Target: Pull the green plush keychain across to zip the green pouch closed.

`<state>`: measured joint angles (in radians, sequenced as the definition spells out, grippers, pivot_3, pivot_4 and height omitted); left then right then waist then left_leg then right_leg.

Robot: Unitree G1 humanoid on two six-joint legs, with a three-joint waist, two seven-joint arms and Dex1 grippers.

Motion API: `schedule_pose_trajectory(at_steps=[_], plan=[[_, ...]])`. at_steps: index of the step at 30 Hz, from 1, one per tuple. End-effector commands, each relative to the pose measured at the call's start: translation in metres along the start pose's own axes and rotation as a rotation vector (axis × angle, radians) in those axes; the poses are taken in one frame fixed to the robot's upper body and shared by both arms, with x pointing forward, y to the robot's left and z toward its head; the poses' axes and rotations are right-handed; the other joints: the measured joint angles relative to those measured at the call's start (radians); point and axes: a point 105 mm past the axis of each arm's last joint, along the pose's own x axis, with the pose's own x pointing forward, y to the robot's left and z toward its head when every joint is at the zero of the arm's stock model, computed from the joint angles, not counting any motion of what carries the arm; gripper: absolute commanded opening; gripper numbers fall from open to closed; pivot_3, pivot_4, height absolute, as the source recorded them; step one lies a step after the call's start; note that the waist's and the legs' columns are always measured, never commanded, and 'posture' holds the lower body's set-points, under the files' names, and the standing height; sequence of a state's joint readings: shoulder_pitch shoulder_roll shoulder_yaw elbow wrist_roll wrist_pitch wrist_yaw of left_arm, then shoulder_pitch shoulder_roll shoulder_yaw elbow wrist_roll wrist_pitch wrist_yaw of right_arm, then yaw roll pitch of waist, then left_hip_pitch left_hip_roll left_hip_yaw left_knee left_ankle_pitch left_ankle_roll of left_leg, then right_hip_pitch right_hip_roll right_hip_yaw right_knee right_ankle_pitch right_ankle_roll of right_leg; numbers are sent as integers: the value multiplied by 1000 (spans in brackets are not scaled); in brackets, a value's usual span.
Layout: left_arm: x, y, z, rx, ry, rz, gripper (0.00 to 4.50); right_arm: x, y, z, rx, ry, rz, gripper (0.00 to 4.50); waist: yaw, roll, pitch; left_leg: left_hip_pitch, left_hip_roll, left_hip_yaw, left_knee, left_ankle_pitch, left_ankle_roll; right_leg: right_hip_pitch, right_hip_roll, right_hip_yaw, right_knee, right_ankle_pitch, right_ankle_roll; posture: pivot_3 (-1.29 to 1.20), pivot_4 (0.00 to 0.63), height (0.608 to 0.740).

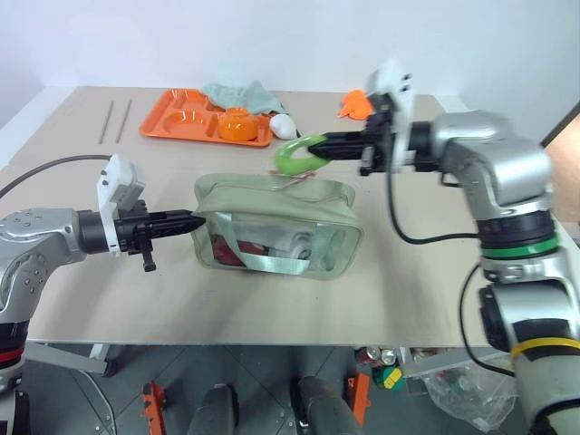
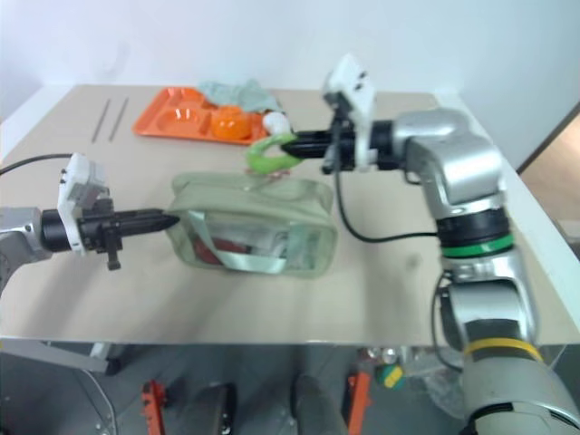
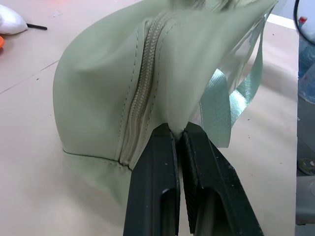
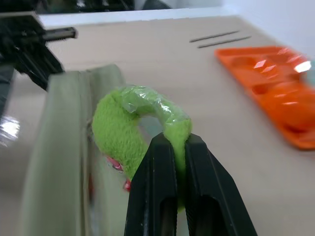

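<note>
The green pouch [image 1: 276, 227] lies mid-table, boxy, with a clear window and a webbing strap. My left gripper [image 1: 196, 220] is shut on the fabric at the pouch's left end, beside the zipper [image 3: 142, 83]. Above the pouch's back edge, just right of its middle, hangs the green plush keychain [image 1: 295, 155], a fuzzy lime ring. My right gripper [image 1: 319, 149] is shut on that ring, and its black fingers [image 4: 170, 167] pinch the plush. A pinkish loop [image 4: 115, 164] runs from the ring down to the pouch top.
An orange tray [image 1: 181, 118] holding an orange bowl [image 1: 236, 124] stands at the back left, with a grey-green cloth [image 1: 243, 93] and a white object [image 1: 283, 125] beside it. Two thin rods [image 1: 116, 120] lie far left. A small orange item [image 1: 354, 103] sits at the back.
</note>
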<state>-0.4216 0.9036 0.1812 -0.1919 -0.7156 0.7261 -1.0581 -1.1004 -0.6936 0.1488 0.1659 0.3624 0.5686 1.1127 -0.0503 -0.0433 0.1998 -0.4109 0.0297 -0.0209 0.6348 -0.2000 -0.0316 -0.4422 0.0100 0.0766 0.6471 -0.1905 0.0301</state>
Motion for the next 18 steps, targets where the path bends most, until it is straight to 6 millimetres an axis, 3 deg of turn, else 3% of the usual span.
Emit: schedule_pose_trajectory(at_steps=[1, 5, 9, 14, 18], plan=[[2, -1, -7, -18, 28, -13, 0, -36, -15, 7, -281, 77, -101, 84, 2, 0, 0, 0, 0, 0, 0, 0, 0, 0, 0, 0, 0, -1, -1, 0, 150, 740], [4, 0, -6, -16, 25, -20, 0, -75, -27, -13, -527, 347, -170, 84, 4, 1, 0, 2, 0, 2, 0, 0, 0, 0, 0, 1, 0, -2, -4, 0, 150, 740], [5, 1, -5, -16, 20, -21, 0, -102, -20, -58, -685, 664, -102, 84, 6, 1, 0, 1, -1, 2, 0, 0, 0, 1, -1, 1, 0, -3, -4, 0, 150, 740], [5, 0, -6, -18, 22, -23, 0, -95, -20, -73, -761, 710, -130, 84, 3, 3, 2, 3, -1, 7, 1, 0, 0, 0, -2, 5, 0, -2, -3, 0, 150, 740], [3, 1, -4, -17, 24, -22, 0, -70, -9, -80, -807, 670, -105, 84, 3, 3, 2, 3, -1, 7, 2, 0, 0, 1, -2, 5, 1, -2, -3, 0, 150, 740]])
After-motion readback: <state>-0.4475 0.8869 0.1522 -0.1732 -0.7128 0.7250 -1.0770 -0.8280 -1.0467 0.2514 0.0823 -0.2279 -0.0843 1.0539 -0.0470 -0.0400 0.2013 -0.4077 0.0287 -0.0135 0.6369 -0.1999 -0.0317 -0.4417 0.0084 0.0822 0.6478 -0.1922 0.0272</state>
